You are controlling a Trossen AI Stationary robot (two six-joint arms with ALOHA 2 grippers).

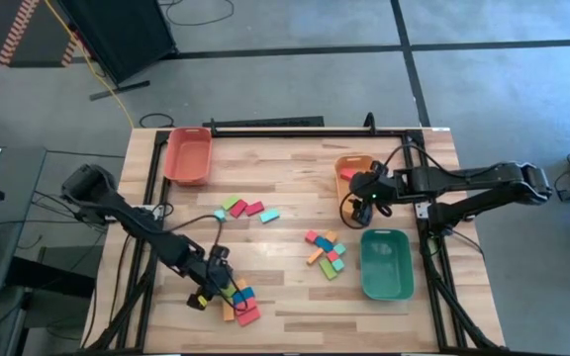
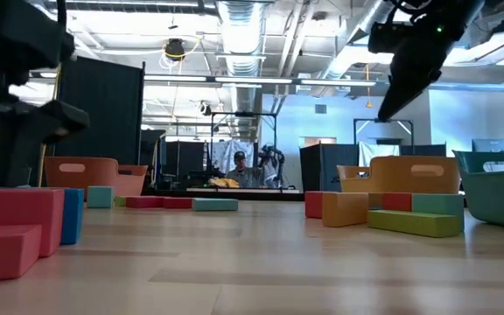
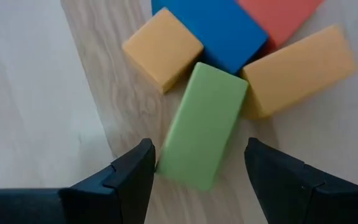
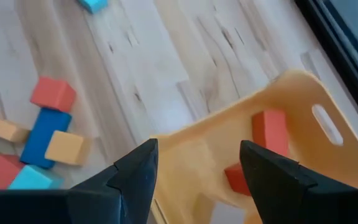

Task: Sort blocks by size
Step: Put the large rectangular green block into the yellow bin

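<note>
High view first: we see a wooden table [image 1: 295, 163] carrying 3 trays, a red-orange tray [image 1: 187, 156] near the far left corner, an orange tray [image 1: 350, 168] toward the far right, and a green tray [image 1: 385, 263] near the right edge. The blocks lie in 3 loose groups: 1 [image 1: 248, 210] near the table's middle, 1 [image 1: 326, 252] just left of the green tray, and 1 [image 1: 238, 301] close to the near edge on the left side.

Our left gripper [image 1: 216, 272] sits low over that near-edge group. In the left wrist view its fingers [image 3: 126, 180] stand apart on either side of a green block [image 3: 202, 124] that lies flat on the wood; we cannot tell whether either finger touches it. This green block has its far end against a blue block [image 3: 219, 28], with a small orange cube [image 3: 162, 48] beside it on one side and a longer orange block [image 3: 300, 68] on the other. A red block [image 3: 278, 15] lies beyond the blue one.

Our right gripper [image 1: 369, 188] hovers over the near rim of the orange tray, fingers spread and grasping nothing. The right wrist view shows 2 red blocks [image 4: 269, 132] lying inside that tray.

Low view: a person [image 2: 240, 171] sits far behind the table.
</note>
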